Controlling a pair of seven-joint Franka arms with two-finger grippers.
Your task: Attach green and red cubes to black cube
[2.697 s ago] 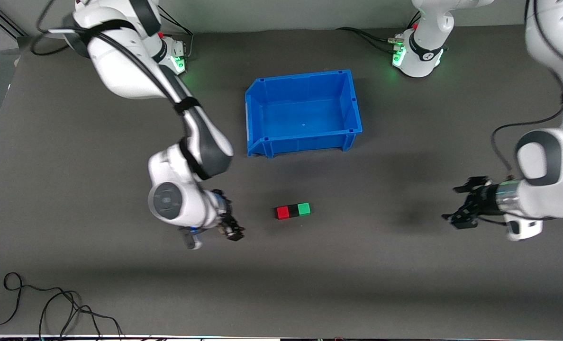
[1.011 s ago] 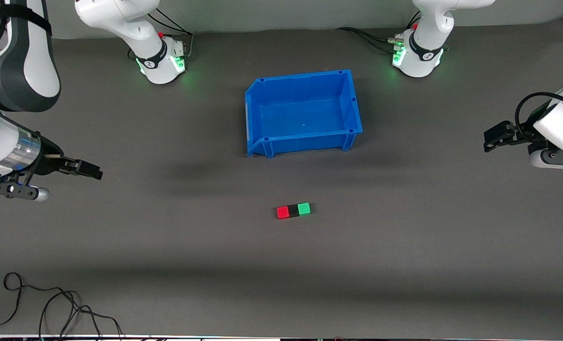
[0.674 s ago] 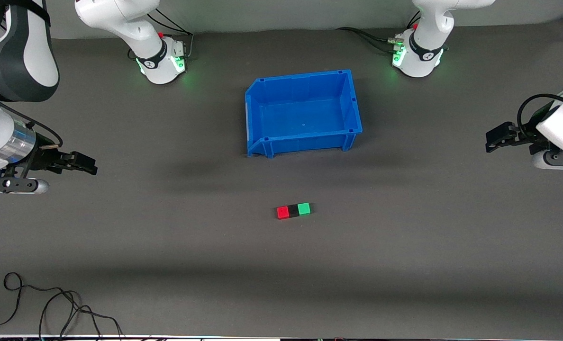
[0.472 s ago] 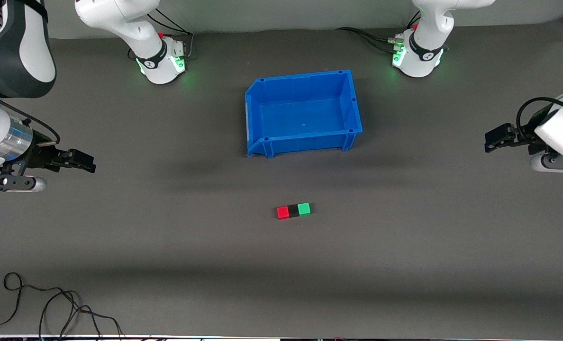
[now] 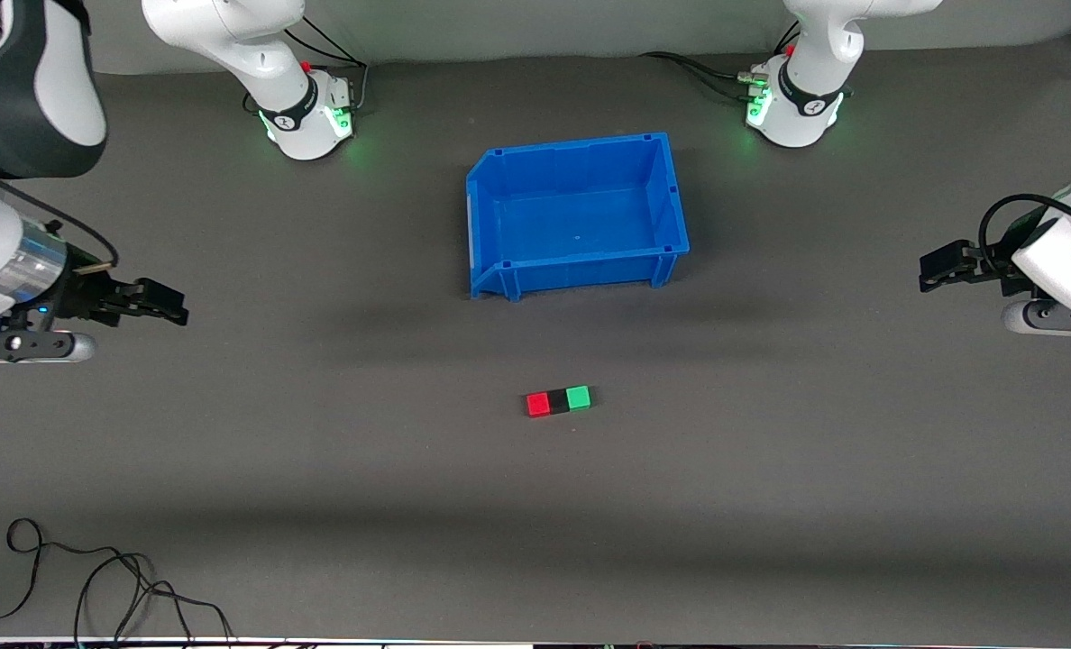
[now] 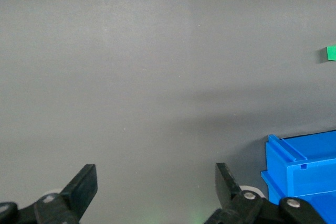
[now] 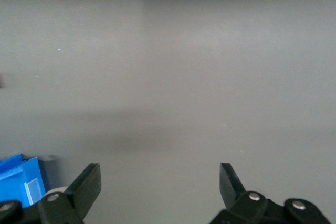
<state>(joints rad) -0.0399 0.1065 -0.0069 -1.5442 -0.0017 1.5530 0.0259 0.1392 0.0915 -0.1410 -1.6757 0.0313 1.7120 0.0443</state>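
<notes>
- The red cube (image 5: 538, 404), black cube (image 5: 559, 401) and green cube (image 5: 578, 397) sat touching in one row, black in the middle, nearer the front camera than the blue bin (image 5: 576, 214); the joining looked finished.
- The step in hand seemed a retreat; doing it well meant keeping both arms high and clear of the row.
- The right gripper (image 5: 159, 301) hung over the table's right-arm end, jaws apart and empty; the left gripper (image 5: 941, 267) hung likewise over the left-arm end; both stood well apart from the cubes.
</notes>
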